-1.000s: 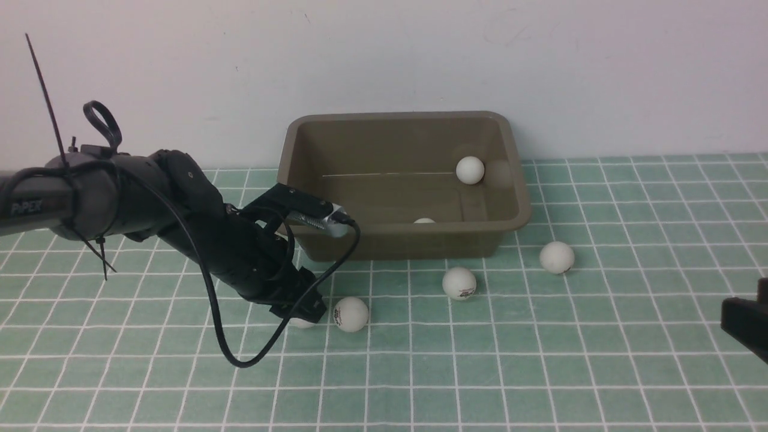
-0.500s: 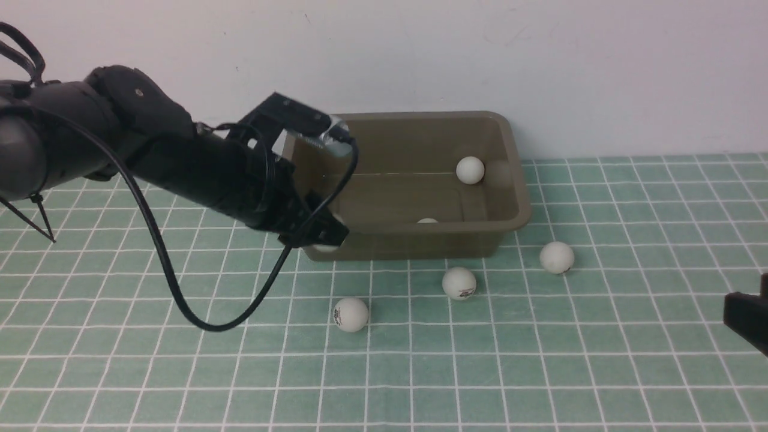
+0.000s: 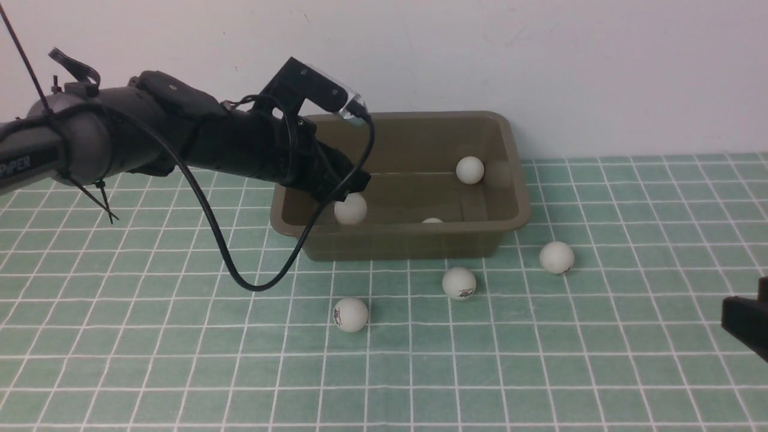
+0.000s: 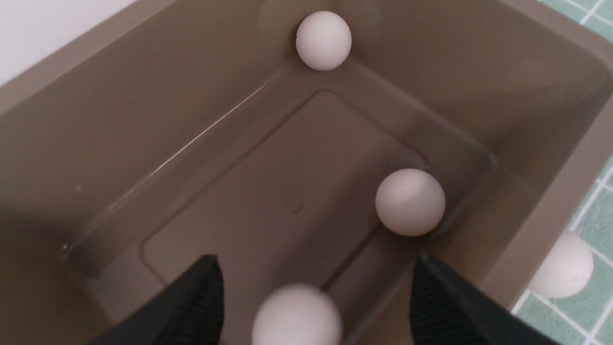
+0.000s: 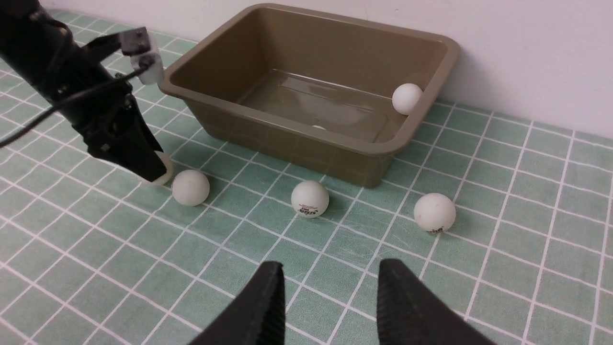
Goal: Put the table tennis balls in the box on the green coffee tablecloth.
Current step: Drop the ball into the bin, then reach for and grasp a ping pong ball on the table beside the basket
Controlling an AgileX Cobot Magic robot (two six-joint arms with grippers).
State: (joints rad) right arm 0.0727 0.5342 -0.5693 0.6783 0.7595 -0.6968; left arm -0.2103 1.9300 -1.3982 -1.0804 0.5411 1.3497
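Black left gripper: over the left end of the box, jaws wide. A first ball, white, is between and just below the fingers. It is blurred in the left wrist view and touches neither finger.

Olive-brown box: plastic, stands on the green checked cloth, close to the white wall behind.

Balls inside the box:
- second ball, by the near wall, only its top showing from the front.
- third ball, in the far right corner.

Balls on the cloth, in front of the box:
- fourth ball, dark logo, below the box's left half.
- fifth ball, dark logo, near the front wall.
- sixth ball, just right of the front right corner.

Black right gripper: far right, above the cloth, jaws apart, holding nothing.
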